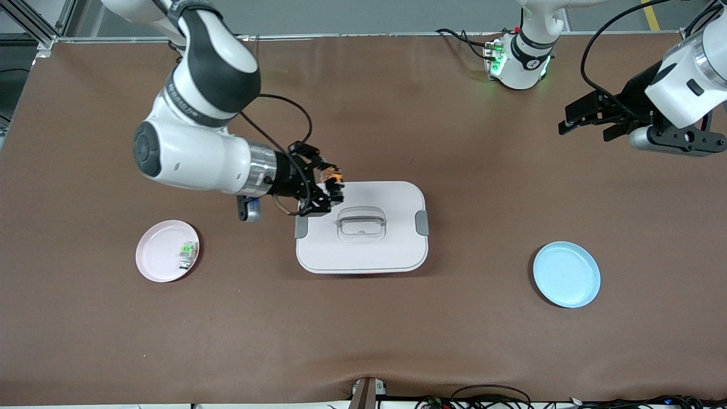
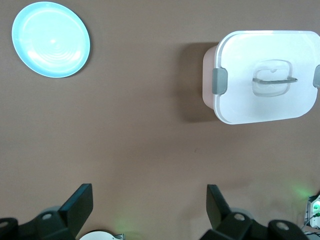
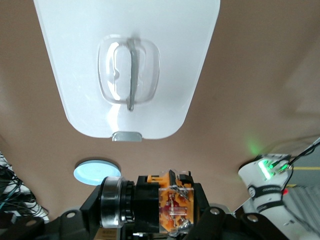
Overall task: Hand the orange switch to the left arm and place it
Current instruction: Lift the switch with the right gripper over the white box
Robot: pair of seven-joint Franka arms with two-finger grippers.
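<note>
The right gripper (image 1: 332, 187) is clamped on the orange switch (image 1: 333, 175), up over the box's (image 1: 361, 250) corner at the right arm's end. The box sits mid-table, lid on. The pink plate (image 1: 156, 253) holds a green-and-silver switch (image 1: 187, 254). The blue plate (image 1: 567, 274) holds nothing. The left gripper (image 1: 588, 126) waits with fingers spread above bare table.

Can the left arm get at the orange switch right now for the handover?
Probably not yet. The right gripper holds the orange switch over the box edge at the right arm's end, while the left gripper, open, hangs over bare table toward its own end, with the box between.
</note>
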